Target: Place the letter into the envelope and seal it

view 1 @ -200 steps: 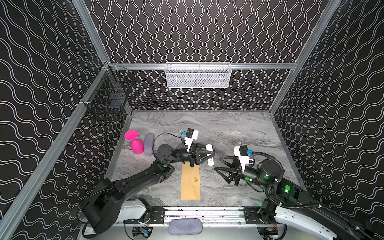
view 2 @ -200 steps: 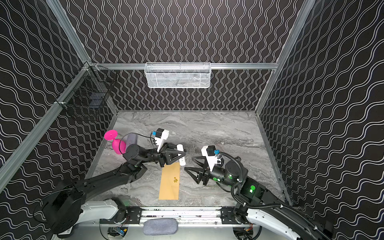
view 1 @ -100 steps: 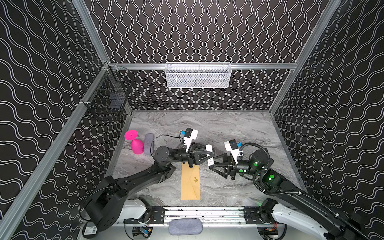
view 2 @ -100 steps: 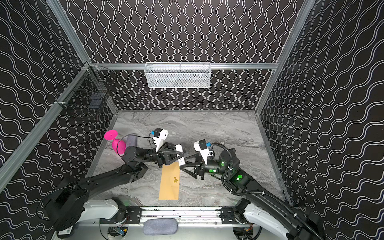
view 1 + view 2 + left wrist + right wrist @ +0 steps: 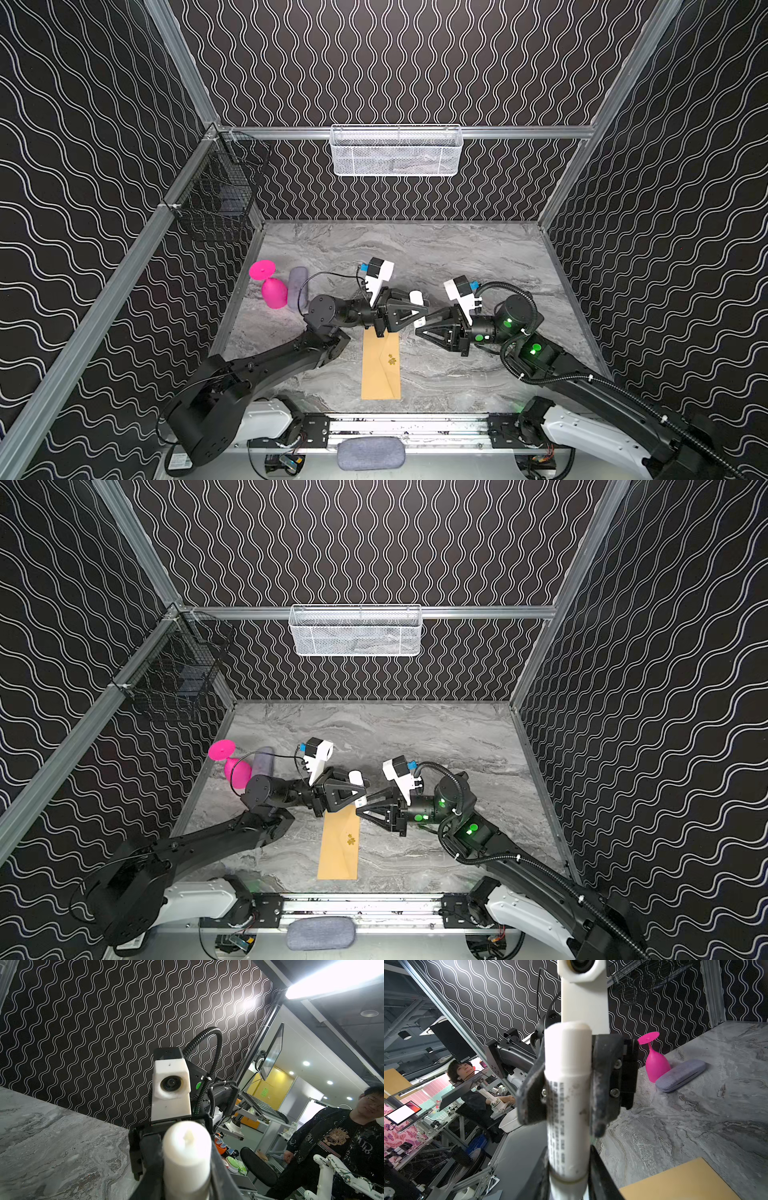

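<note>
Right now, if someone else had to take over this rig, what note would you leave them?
Left pincer: shut on a white stick, probably glue, held above the table.
Right pincer: fingers against both sides of the stick's other end, apparently gripping it.
Envelope: flat on the table near the front edge, gold sticker facing up.
Letter: not in view, presumably already inside.
Done: probably the insertion.
Left: likely open the stick, glue and seal. Whether the envelope is already sealed cannot be told.
</note>
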Robot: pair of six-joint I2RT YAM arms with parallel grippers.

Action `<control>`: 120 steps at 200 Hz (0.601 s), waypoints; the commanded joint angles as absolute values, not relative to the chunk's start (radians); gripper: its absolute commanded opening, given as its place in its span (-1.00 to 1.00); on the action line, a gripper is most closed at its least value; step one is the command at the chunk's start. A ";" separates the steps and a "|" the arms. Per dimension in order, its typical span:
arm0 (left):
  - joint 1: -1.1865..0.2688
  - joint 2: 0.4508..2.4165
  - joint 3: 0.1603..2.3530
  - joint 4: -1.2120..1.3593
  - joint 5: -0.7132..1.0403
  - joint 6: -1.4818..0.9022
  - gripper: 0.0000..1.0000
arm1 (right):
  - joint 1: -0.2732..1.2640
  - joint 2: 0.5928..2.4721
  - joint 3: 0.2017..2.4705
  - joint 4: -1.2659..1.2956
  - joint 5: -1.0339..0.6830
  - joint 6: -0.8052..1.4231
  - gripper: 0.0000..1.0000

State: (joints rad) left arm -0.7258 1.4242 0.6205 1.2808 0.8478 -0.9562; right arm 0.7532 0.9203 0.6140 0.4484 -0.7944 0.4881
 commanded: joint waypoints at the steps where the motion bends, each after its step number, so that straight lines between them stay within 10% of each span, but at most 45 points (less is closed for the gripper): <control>1: -0.724 1.421 0.618 1.258 0.834 -0.917 -1.00 | 0.762 0.920 0.631 0.490 -0.810 0.479 -0.44; 53: -0.724 1.388 0.612 1.162 0.799 -0.851 -1.00 | 0.812 0.907 0.694 0.303 -0.661 0.396 -0.59; 120: -0.724 1.330 0.585 0.990 0.675 -0.717 -1.00 | 1.167 0.876 0.930 -0.235 0.196 0.334 -0.79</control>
